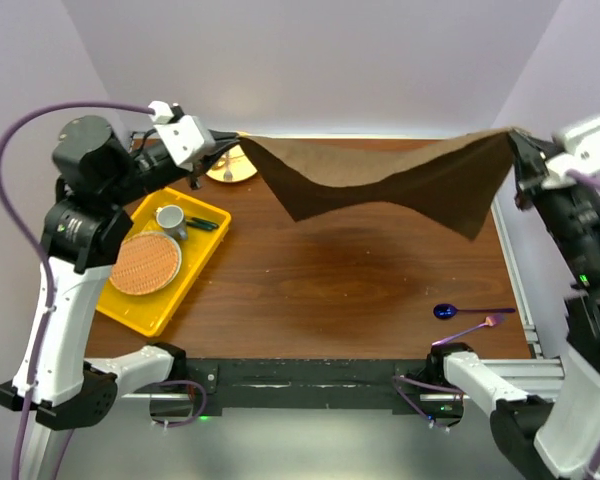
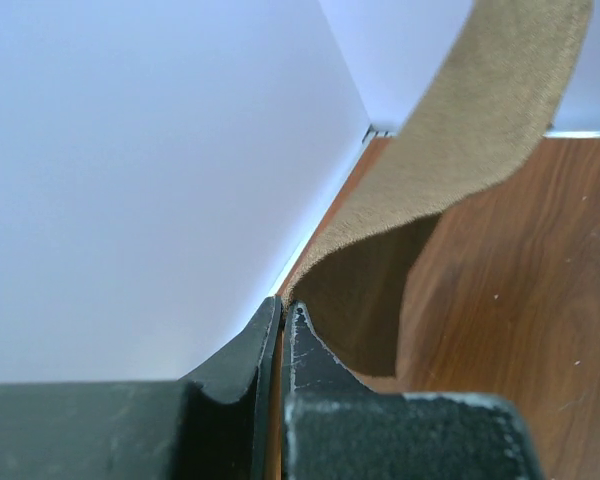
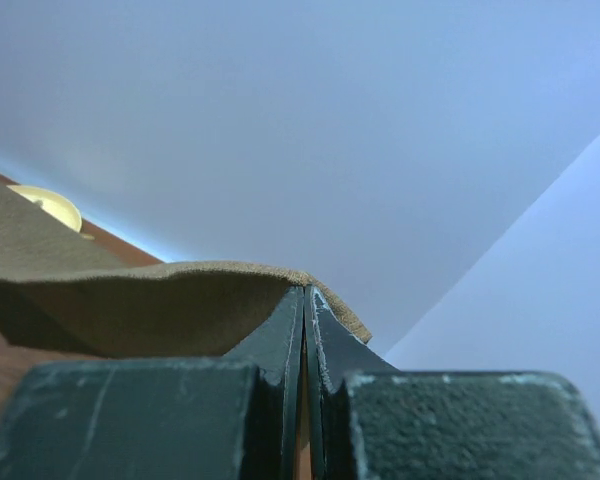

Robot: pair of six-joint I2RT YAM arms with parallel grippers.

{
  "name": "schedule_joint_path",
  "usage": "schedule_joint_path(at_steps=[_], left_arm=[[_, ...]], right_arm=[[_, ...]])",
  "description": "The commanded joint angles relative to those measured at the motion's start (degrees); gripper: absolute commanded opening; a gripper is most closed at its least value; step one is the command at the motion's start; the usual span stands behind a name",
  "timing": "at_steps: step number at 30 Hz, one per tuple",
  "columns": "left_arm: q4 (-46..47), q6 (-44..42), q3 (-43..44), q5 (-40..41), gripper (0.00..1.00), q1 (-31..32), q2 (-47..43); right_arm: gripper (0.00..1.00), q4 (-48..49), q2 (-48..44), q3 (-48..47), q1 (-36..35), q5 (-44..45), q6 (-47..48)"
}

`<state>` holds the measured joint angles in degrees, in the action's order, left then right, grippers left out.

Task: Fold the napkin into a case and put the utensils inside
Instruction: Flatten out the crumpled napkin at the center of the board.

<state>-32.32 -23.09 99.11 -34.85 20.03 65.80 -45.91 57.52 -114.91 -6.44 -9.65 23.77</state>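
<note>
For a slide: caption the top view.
Left tool and right tool hold the olive-brown cloth napkin aloft over the wooden table.

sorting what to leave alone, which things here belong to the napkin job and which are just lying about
job: olive-brown napkin; blue spoon; slim purple utensil beside it
lying about: yellow tray; round woven mat and cup in it; small yellow plate

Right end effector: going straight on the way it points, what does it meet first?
Likely the plain back wall. The right end effector is shut on the napkin, and nothing else shows ahead; depth to the wall is unclear.
</note>
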Motion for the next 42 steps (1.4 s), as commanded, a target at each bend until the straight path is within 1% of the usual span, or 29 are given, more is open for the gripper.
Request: schedule_joint_path(at_steps=[1, 5, 7, 9, 13, 16, 17, 18, 19, 21, 22, 23, 25, 26, 27, 28, 29, 30, 31, 32, 33, 35, 37, 38, 40, 42], left_arm=[[-2.75, 6.11, 7.04, -1.10, 0.00, -0.08, 0.64], [-3.81, 7.80, 9.61, 0.13, 0.00, -0.17, 3.19], [-4.33, 7.36, 9.26, 3.28, 0.00, -0.08, 4.24], [-5.91, 7.36, 9.87, 5.31, 0.00, -0.17, 7.22], [-7.59, 8.06, 9.53, 11.11, 0.00, -0.52, 15.65], [-5.66, 8.24, 6.19, 16.12, 0.00, -1.48, 19.97], [-4.17, 8.59, 5.66, 16.91, 0.00, -1.92, 23.46], [-3.20, 9.11, 4.96, 16.83, 0.00, -2.97, 25.41], [-2.41, 9.38, 4.95, 17.09, 0.00, -3.42, 29.69], [0.31, 9.56, 5.04, 17.01, 0.00, -3.95, 34.37], [1.37, 9.56, 4.95, 17.18, 0.00, -3.95, 38.66], [3.81, 9.56, 4.95, 17.18, 0.00, -4.12, 40.70], [5.94, 8.59, 5.21, 17.27, 0.00, -4.21, 46.49], [8.30, 8.24, 5.82, 17.36, 0.00, -4.47, 48.35], [9.19, 7.19, 6.61, 17.53, 0.00, -4.56, 50.37], [10.16, 6.92, 7.67, 17.97, 0.00, -4.65, 54.31], [10.25, 6.92, 10.64, 17.98, 0.00, -5.09, 56.43], [10.17, 6.83, 12.67, 17.45, 0.00, -5.26, 58.63], [9.21, 6.66, 14.69, 17.97, 0.00, -5.35, 62.83], [8.68, 5.96, 18.71, 18.15, 0.00, -5.53, 64.87], [8.15, 5.52, 20.49, 17.98, 0.00, -5.70, 68.20], [7.62, 4.73, 23.83, 18.33, 0.00, -6.14, 70.33], [8.32, 4.20, 24.29, 17.80, 0.00, -6.41, 71.31], [8.32, 3.33, 24.11, 17.19, 0.00, -6.50, 71.40], [7.97, 2.18, 23.15, 15.78, 0.00, -6.50, 70.17], [7.71, 0.77, 20.17, 14.73, 0.00, -6.50, 67.37]], right_arm=[[0.00, -4.79, -0.13, -3.11, -0.15, -3.27, 1.10], [0.00, -5.60, 1.63, -3.48, -0.07, -1.87, 1.46], [0.00, -5.76, 3.30, -2.60, -0.15, -0.29, 1.19], [0.00, -5.51, 4.62, -1.55, -0.15, 1.29, 1.54], [0.00, 1.59, 6.28, 10.39, -0.07, 4.28, 3.65], [0.00, 6.07, 8.31, 18.83, -0.07, 5.87, 5.06], [0.00, 7.75, 9.62, 21.11, -0.07, 6.13, 5.84], [0.00, 9.68, 10.33, 25.83, -0.07, 6.40, 6.11], [0.00, 13.70, 11.21, 27.97, 0.02, 6.31, 6.37], [0.00, 17.24, 15.15, 32.36, 0.28, 5.52, 6.90], [0.00, 20.56, 16.91, 33.17, 0.28, 5.35, 6.73], [0.00, 21.99, 21.36, 33.61, 0.37, 5.00, 6.38], [0.00, 25.50, 26.04, 33.44, 0.81, 3.95, 5.94], [0.00, 26.22, 31.20, 33.00, 1.25, 3.33, 5.76], [0.00, 27.01, 33.69, 31.69, 1.34, 2.89, 5.76], [0.00, 28.41, 36.50, 30.81, 1.43, 2.45, 5.50], [0.00, 28.77, 41.22, 29.67, 1.69, 2.09, 5.32], [0.00, 28.95, 44.14, 26.96, 1.86, 1.83, 5.15], [0.00, 28.34, 46.61, 25.28, 1.95, 1.31, 5.15], [0.00, 27.81, 48.81, 23.52, 2.04, 1.13, 5.15], [0.00, 27.37, 53.36, 20.37, 2.04, 1.04, 5.15], [0.00, 26.40, 57.25, 16.93, 2.04, 0.69, 5.15], [0.00, 24.65, 62.00, 11.84, 2.13, 0.95, 4.97], [0.00, 23.77, 63.06, 8.42, 2.22, 0.95, 4.88], [0.00, 21.48, 64.30, 6.20, 2.39, 0.86, 5.06], [0.00, 19.56, 63.86, 5.14, 2.83, 0.34, 6.02]])
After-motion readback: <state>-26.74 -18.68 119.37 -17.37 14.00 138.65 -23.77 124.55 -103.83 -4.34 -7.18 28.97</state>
